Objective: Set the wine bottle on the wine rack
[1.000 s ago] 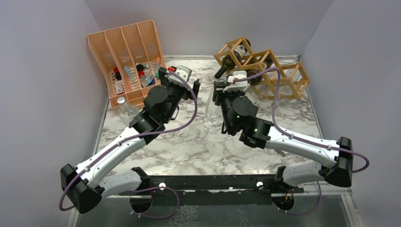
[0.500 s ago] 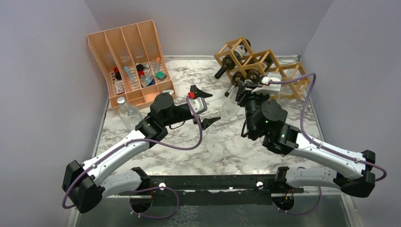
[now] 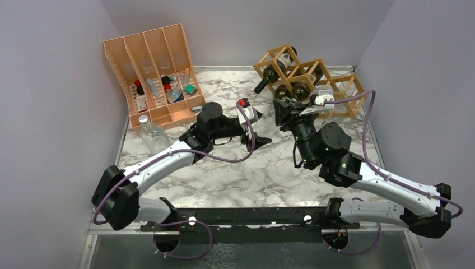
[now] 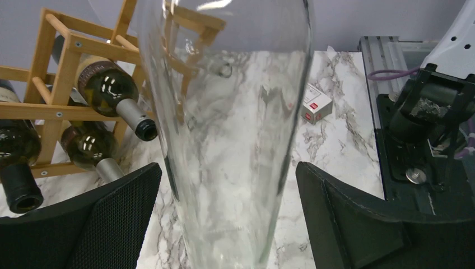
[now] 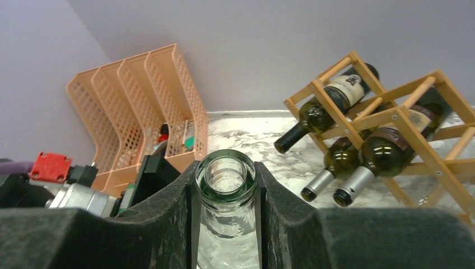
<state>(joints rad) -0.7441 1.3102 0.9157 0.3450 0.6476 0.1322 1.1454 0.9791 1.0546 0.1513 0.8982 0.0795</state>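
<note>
The wine bottle [image 5: 226, 178] is clear, empty glass and stands upright. My right gripper [image 5: 226, 188] is shut on its neck just below the open mouth; it sits in front of the rack in the top view [image 3: 283, 110]. My left gripper [image 4: 228, 168] is open, and its fingers [image 4: 101, 218] straddle the bottle's body [image 4: 229, 129] without touching it. In the top view the left gripper [image 3: 263, 128] is left of the bottle [image 3: 275, 124]. The wine rack [image 3: 330, 84], light wood with diamond cells, stands at the back right and holds three dark bottles [image 5: 386, 151].
An orange-pink slotted organiser [image 3: 154, 67] with small items stands at the back left. A clear plastic bottle [image 3: 150, 132] stands in front of it. A small white and red box [image 4: 316, 104] lies on the marble table [image 3: 235, 174]. Grey walls close three sides.
My left gripper has swung right from the organiser and now straddles the bottle's body. My right gripper has carried the bottle right, closer to the rack.
</note>
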